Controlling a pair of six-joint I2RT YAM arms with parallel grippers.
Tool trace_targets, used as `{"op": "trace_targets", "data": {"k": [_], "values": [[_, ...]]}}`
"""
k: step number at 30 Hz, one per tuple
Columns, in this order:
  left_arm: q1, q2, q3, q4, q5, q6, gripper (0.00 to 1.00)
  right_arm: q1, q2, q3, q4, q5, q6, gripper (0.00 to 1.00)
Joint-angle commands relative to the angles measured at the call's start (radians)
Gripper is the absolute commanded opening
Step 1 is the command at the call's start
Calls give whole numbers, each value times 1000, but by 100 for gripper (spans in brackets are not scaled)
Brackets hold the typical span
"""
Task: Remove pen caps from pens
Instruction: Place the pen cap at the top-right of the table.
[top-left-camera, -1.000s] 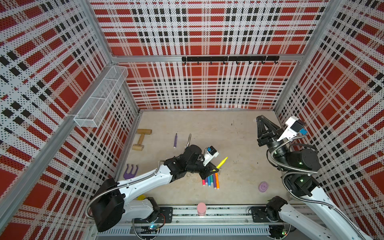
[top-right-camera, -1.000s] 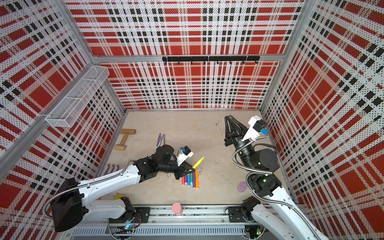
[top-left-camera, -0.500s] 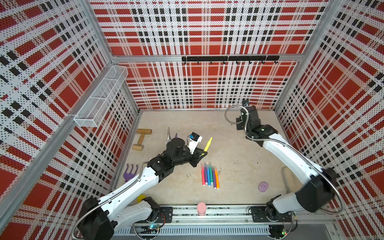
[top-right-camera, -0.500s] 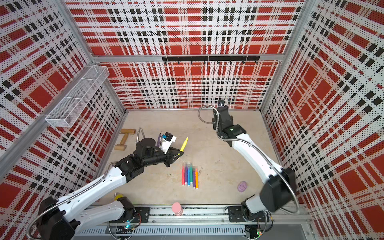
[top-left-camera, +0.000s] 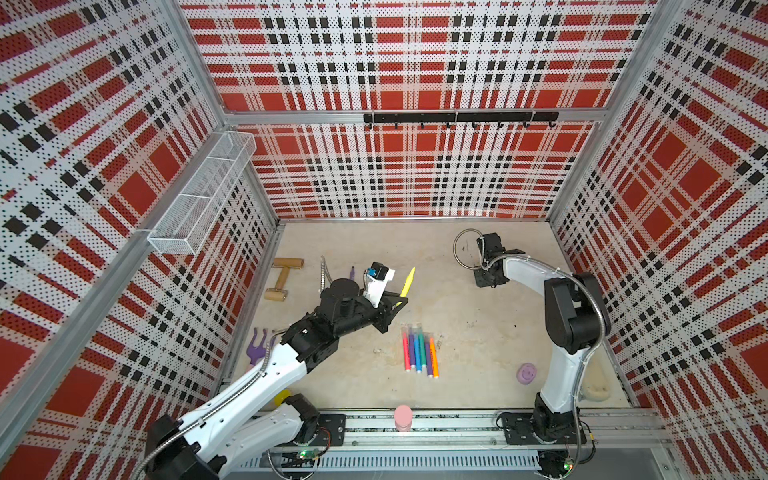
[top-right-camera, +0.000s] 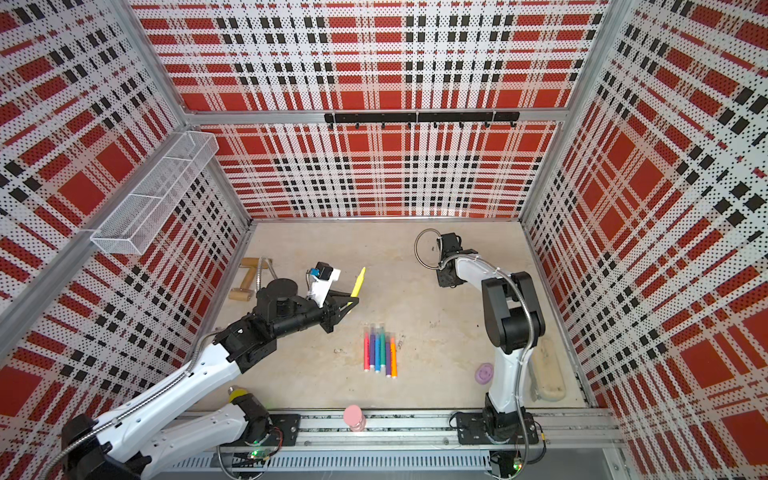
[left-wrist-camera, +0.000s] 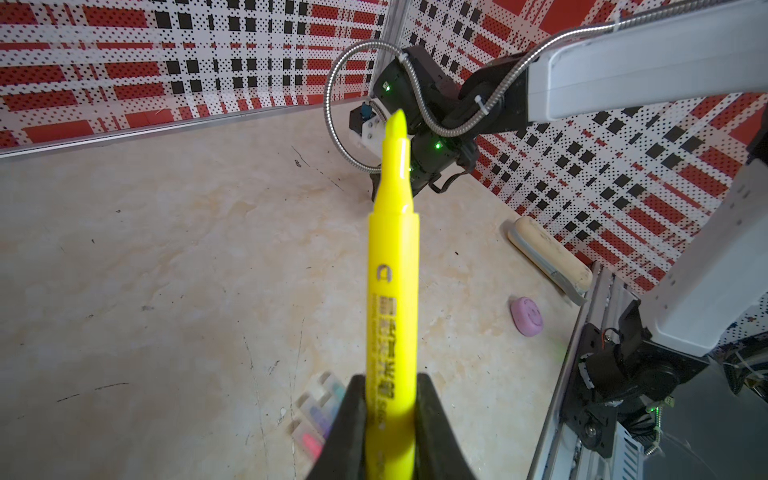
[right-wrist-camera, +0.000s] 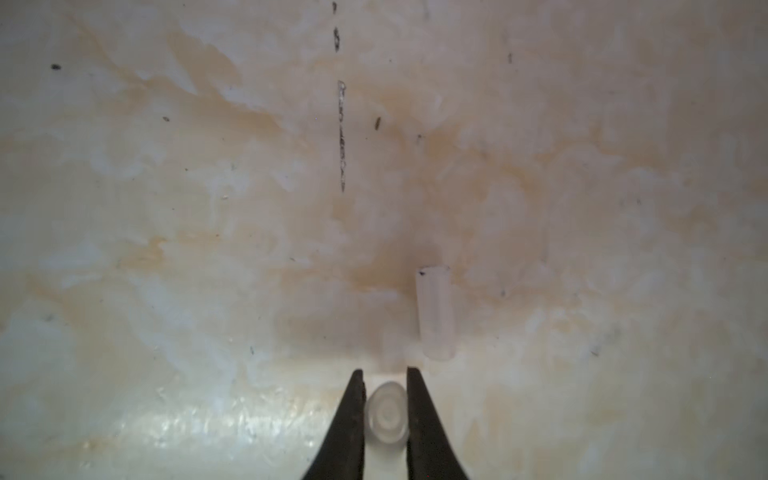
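Change: the yellow pen (left-wrist-camera: 392, 291), tip bare, has swung up and away from the row of capped pens (top-left-camera: 419, 349); the right arm has dropped to the far tabletop (top-left-camera: 478, 324).
Meaning: one pen looks done; the row still waits.
Left pincer (left-wrist-camera: 390, 390): clenched on the pen's barrel, left of centre in both top views.
Right pincer (right-wrist-camera: 385, 371): grasping a clear cap (right-wrist-camera: 386, 411), low beside a loose cap (right-wrist-camera: 434, 311), upper right of centre.
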Motion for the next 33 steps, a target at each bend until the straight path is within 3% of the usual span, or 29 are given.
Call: {"op": "trace_targets", "data": {"k": [1, 9, 18, 25, 33], "values": [[10, 5, 0, -8, -7, 13, 0, 6, 35, 23, 48, -8, -25, 4], [25, 19, 1, -6, 4, 11, 0, 6, 60, 31, 59, -1, -34, 14], [38, 24, 3, -11, -9, 8, 0, 6, 50, 28, 61, -1, -39, 44], [91, 24, 13, -27, -53, 0, 0, 13, -17, 10, 84, -37, -40, 50], [187, 110, 28, -89, -198, -6, 0, 47, -121, -8, 103, -50, -28, 56]]}}
